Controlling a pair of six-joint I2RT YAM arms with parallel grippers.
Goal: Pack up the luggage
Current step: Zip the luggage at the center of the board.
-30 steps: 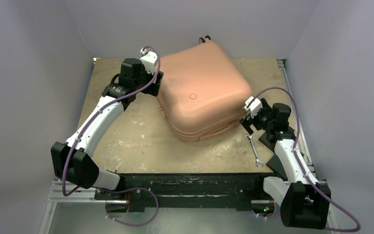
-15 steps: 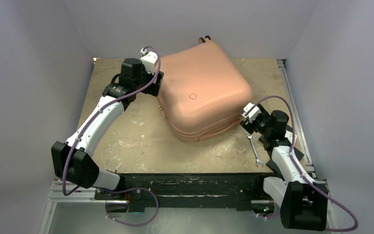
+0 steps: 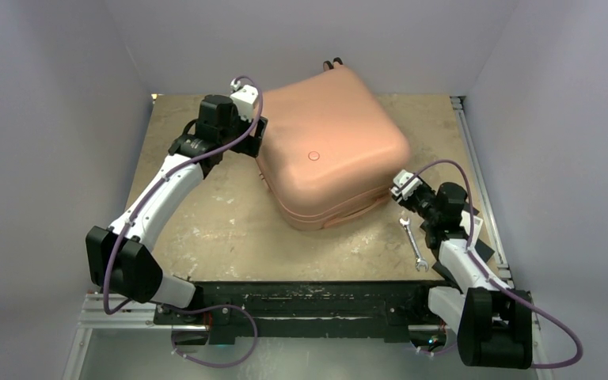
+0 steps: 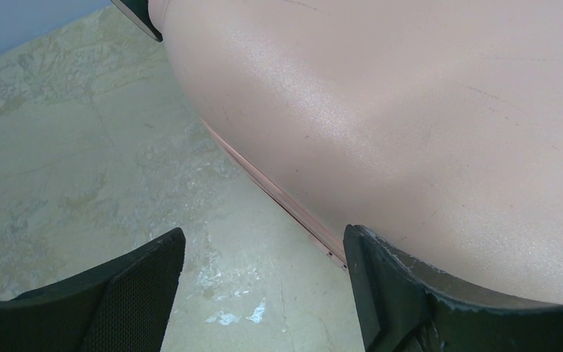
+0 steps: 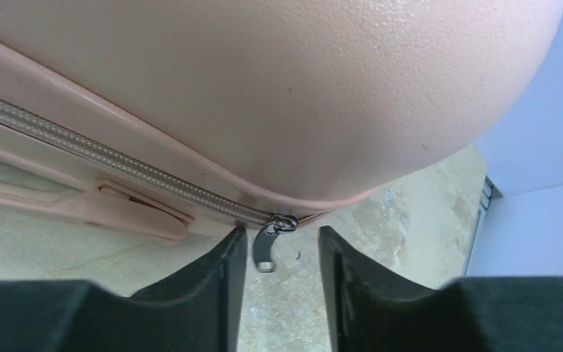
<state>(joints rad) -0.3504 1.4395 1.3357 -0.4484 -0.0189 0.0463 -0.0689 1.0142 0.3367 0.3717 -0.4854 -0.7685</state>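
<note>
though unseen overhead, zipper pull (image 5: 267, 251) hangs inside parted right hand (image 5: 281, 238)

No text, label, brand or number can be read on the luggage (image 3: 328, 154) or elsewhere.

Table (image 3: 206, 229) bears luggage (image 3: 324, 142) and wrench (image 3: 413, 244) (near right edge).

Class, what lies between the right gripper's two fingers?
A small metal zipper pull hanging off the suitcase, inside the open right gripper; the right wrist view shows it.
</note>
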